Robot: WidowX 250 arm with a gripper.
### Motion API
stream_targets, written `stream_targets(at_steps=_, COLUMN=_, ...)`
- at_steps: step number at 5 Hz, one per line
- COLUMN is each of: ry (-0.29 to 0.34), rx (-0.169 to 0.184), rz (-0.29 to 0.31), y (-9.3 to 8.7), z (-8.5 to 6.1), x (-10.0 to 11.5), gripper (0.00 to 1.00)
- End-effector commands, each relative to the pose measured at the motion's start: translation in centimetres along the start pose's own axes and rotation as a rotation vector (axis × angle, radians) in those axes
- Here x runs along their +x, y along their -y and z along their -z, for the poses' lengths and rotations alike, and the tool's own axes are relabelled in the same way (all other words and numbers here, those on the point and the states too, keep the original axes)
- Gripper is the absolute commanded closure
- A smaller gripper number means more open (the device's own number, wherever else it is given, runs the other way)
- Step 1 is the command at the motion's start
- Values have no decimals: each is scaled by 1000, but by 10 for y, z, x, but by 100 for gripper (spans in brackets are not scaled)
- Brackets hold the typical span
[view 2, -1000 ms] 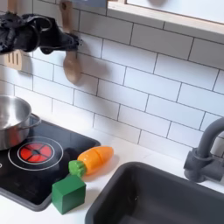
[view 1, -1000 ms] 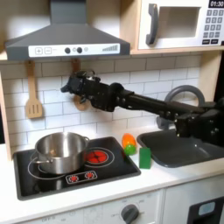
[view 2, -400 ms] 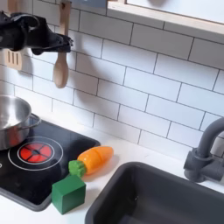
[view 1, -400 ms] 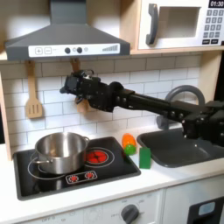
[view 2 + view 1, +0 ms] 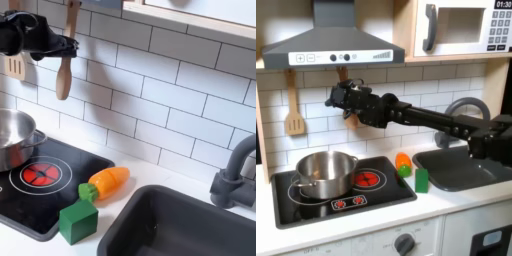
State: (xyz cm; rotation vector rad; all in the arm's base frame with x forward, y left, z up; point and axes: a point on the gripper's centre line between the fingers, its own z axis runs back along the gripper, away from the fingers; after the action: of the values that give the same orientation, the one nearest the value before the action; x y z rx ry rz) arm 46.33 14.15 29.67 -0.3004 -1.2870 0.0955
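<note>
Gripper [image 5: 338, 97] on the black arm sits up against the white tiled wall [image 5: 170, 95], above the toy stove [image 5: 346, 188], and in the second exterior view it appears at that picture's left edge, level with the handle of a wooden spoon [image 5: 64, 72]. The spoon hangs tilted in front of the tiles, bowl downward, and the gripper [image 5: 40, 42] is right at its handle; whether the jaws are clamped on the handle or merely beside it cannot be told from either picture. A slotted wooden spatula [image 5: 294, 104] hangs on the same wall, farther from the arm than the spoon in the first exterior view. Below the gripper, on the stove, stands a metal pot [image 5: 324, 172] over one burner, with a red burner ring [image 5: 38, 174] beside it. Just off the stove's edge, on the white counter, lie an orange toy carrot [image 5: 107, 183] and a green block [image 5: 78, 220], near each other. Past these, away from the stove, is the dark sink [image 5: 190, 224] with its grey faucet [image 5: 232, 178].
</note>
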Motion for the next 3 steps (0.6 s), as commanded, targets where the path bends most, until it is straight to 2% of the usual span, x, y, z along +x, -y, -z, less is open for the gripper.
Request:
stream_targets(at_steps=1, ry=14, rx=7, rz=-9, y=0, z=7, x=10, gripper=100)
stream_targets(at_steps=2, ry=13, rx=0, rz=-17, y=-2, z=2, x=16, gripper=100)
stream_targets(at_steps=3, ry=-8, rx=2, rz=-25, y=-1, z=2, x=9, gripper=100)
